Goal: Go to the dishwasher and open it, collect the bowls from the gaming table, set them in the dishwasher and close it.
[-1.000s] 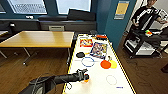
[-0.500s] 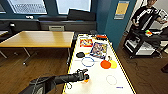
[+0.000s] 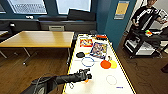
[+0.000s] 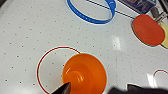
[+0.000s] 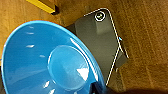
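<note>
We reach our left arm over the gaming table (image 3: 122, 80), its gripper (image 3: 86, 74) just above an orange bowl (image 3: 86, 80). Farther up the white top lie game boxes (image 3: 99, 49) and an orange paddle (image 3: 105, 64). A person (image 3: 146, 15) stands at right.

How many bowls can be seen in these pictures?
2. An orange bowl sits on the white table under the left gripper. A blue bowl shows large in the right wrist view, above the wood floor. Others may be hidden.

The left arm (image 3: 53, 80) was black and jointed, a thin dark cable looping along it; the left gripper (image 3: 86, 74) was black too.
</note>
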Robot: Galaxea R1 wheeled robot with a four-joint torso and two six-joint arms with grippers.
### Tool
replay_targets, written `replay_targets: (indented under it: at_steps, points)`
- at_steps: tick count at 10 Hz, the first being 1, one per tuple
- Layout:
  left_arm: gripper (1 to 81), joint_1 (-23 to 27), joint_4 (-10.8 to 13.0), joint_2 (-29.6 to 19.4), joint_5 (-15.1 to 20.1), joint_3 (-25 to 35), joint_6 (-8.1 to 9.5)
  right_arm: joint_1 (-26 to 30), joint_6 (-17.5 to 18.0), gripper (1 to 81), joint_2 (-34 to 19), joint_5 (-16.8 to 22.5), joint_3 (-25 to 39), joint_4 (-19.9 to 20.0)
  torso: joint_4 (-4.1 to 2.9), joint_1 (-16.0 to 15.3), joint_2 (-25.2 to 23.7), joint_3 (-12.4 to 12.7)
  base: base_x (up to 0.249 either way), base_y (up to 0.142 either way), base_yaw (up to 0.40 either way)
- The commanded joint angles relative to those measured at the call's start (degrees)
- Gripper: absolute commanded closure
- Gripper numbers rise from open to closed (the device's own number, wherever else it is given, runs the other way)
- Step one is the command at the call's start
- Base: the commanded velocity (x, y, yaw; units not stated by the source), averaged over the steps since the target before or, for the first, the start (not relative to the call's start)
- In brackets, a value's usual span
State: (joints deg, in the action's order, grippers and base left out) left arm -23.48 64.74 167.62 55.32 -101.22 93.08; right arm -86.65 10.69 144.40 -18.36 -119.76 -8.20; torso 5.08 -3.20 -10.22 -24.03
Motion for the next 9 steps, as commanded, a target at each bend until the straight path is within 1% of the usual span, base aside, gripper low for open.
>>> replay_targets:
  at_steps: [1,6,9]
  points:
    - [1.0,8.67,2.93,0.79,2.60,1.99,0.09,1.08,-0.14,81.1,-2.07,2.71,0.41,-1.29,0.00,0.00,0.00,0.00,0.000,0.000,0.000]
    - [1.0,8.58,3.28,5.18,3.21,-4.25,-0.17,1.08,-0.06,81.1,-2.16,2.71,0.42,-1.29,0.00,0.00,0.00,0.00,0.000,0.000,0.000]
    - [1.0,8.58,3.28,6.33,3.21,-5.22,-0.35,1.08,-0.06,81.1,-1.98,2.71,0.24,-1.29,0.00,0.00,0.00,0.00,0.000,0.000,0.000]
